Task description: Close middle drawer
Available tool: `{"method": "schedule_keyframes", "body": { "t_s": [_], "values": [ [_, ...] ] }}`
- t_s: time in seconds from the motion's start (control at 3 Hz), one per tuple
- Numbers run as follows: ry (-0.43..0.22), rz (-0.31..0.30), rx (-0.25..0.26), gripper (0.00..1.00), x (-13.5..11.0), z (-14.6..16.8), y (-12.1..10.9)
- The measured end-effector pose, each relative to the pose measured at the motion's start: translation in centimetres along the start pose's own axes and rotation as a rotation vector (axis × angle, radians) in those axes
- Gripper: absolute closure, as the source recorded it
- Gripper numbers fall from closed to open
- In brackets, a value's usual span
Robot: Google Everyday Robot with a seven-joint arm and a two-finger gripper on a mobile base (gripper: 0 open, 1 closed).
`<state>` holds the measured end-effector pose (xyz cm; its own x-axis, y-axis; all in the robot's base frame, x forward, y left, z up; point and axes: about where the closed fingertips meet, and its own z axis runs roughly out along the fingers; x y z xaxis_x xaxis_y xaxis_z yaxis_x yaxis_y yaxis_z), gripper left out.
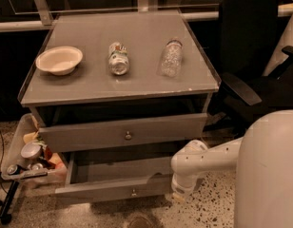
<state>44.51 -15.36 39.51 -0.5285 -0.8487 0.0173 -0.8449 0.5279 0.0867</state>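
Observation:
The middle drawer [115, 188] is a wide, shallow grey drawer and stands partly pulled out. Its bare grey inside [120, 169] shows, and its low front panel carries a small round knob [133, 192]. Above it, the taller-fronted grey drawer [122, 132] with a like knob is shut. My white arm [203, 159] reaches in from the right. My gripper [179, 194] points down against the right end of the middle drawer's front panel and is mostly hidden behind the wrist.
On the cabinet top [137, 87] are a pale bowl [59, 60], a lying can [118, 58] and a lying clear bottle [170, 57]. A black office chair [253, 65] stands at the right. A tray of clutter [27, 158] sits at the lower left. My white body [270, 175] fills the lower right.

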Motion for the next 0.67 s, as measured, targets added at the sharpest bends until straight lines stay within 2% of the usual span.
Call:
{"method": "schedule_keyframes", "body": {
  "t_s": [0.33,0.67],
  "values": [
    [-0.015,-0.02,0.02,1.0,-2.25,-0.6,-1.79],
    [-0.018,-0.021,0.023,0.82,-2.41,-0.7,-1.93]
  ]
}}
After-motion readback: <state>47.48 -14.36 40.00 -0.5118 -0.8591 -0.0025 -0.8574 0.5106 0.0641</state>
